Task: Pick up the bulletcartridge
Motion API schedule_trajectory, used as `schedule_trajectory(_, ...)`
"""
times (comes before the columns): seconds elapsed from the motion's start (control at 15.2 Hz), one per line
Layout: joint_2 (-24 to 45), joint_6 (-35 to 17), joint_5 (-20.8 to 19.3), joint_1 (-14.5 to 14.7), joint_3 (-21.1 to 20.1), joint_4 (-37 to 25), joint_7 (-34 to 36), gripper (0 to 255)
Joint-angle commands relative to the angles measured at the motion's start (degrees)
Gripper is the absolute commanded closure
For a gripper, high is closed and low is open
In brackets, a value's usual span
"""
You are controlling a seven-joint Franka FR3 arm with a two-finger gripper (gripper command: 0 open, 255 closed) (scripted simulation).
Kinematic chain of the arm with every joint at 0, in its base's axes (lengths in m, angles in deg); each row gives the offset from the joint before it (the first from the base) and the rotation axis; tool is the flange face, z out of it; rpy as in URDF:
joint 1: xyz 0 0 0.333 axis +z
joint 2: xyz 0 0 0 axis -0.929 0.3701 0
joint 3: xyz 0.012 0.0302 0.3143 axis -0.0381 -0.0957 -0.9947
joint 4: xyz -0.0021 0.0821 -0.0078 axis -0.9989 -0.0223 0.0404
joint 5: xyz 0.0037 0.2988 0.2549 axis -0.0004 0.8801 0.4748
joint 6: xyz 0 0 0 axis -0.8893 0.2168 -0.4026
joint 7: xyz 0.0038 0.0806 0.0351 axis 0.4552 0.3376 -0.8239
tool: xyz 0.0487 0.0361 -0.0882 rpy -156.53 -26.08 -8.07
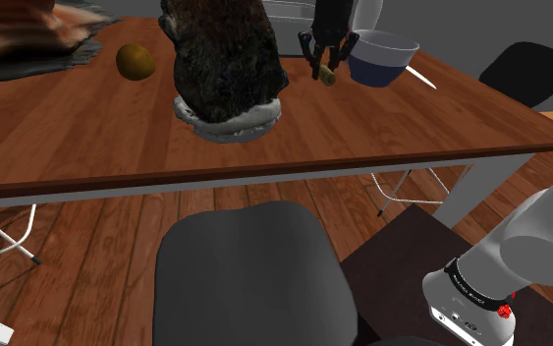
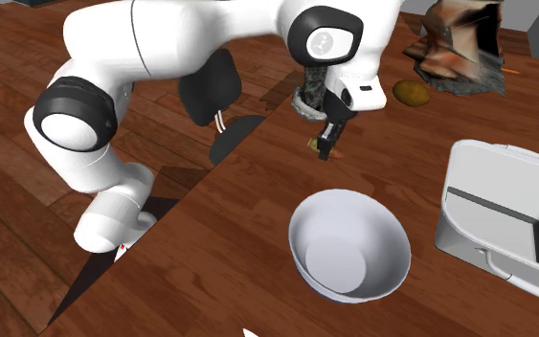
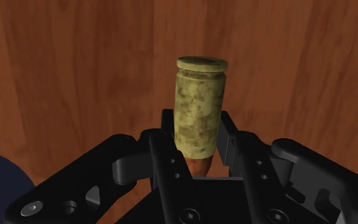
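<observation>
Two black fingers (image 3: pixel 163 147) clasp the bulletcartridge (image 3: pixel 200 111) around its lower part in the wrist view. Its flat rimmed end points away from the gripper (image 3: pixel 196 145), with the brown table (image 3: pixel 75 76) behind.

In the shoulder view the gripper (image 1: pixel 325 65) hangs well in from the table's (image 1: pixel 87 128) far edge, with the cartridge (image 1: pixel 328 76) at its tips, just beside a bowl (image 1: pixel 382 57).

In the second exterior view the held cartridge (image 2: pixel 315 144) sits close to the table edge (image 2: pixel 162 225) the arm reaches over.

The grasp looks made, so lifting is the step in hand. Whether the cartridge has cleared the wood, I cannot tell. Next calls for a straight rise with a firm squeeze, keeping off the bowl.
</observation>
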Motion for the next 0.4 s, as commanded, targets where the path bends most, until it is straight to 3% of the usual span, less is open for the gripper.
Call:
schedule_trajectory(0.0,0.5,1.8,-0.1,0.0,0.0,-2.2,0.0,255)
schedule_trajectory(0.33,1.5,4.5,-0.4,0.2,-0.1,-5.9,0.2,255)
